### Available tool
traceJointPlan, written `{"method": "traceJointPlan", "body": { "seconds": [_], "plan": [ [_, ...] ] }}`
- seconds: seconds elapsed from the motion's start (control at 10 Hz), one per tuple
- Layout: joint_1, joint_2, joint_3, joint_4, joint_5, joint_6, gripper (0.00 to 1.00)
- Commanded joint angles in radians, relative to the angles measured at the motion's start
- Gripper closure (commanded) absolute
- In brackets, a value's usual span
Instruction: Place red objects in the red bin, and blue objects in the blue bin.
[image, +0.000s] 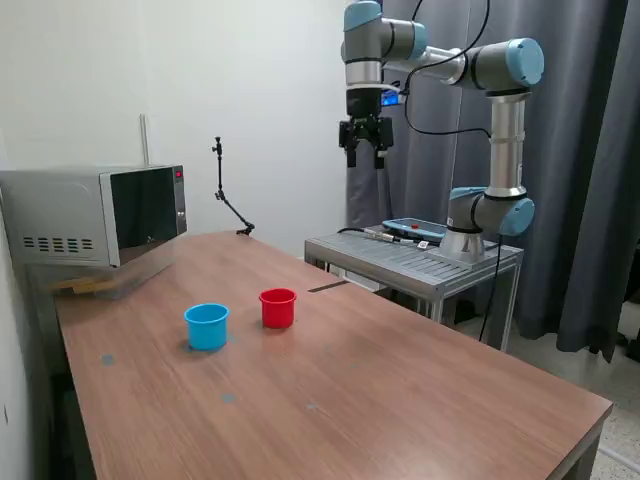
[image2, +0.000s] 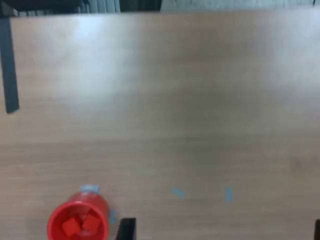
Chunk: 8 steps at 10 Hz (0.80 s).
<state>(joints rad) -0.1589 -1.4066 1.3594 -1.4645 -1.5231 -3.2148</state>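
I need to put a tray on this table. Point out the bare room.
Bare wood runs from the red cup and blue cup to the table's near edge. The microwave corner is crowded.

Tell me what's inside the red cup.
In the wrist view, the red cup holds two small red cubes lying side by side on its bottom. In the exterior view, the cup's wall hides its inside, so nothing shows there.
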Motion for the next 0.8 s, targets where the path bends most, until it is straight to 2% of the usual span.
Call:
{"method": "traceJointPlan", "body": {
  "seconds": [0.0, 0.3, 0.4, 0.6, 0.7],
  "plan": [
    [0.004, -0.148, 0.018, 0.142, -0.003, -0.078, 0.0],
    [0.007, -0.264, 0.122, 0.168, -0.002, -0.079, 0.0],
    [0.016, -0.267, 0.131, 0.17, 0.004, -0.079, 0.0],
    [0.09, -0.268, 0.148, 0.168, 0.006, -0.069, 0.0],
    [0.09, -0.273, 0.15, 0.158, 0.011, -0.066, 0.0]
  ]
}}
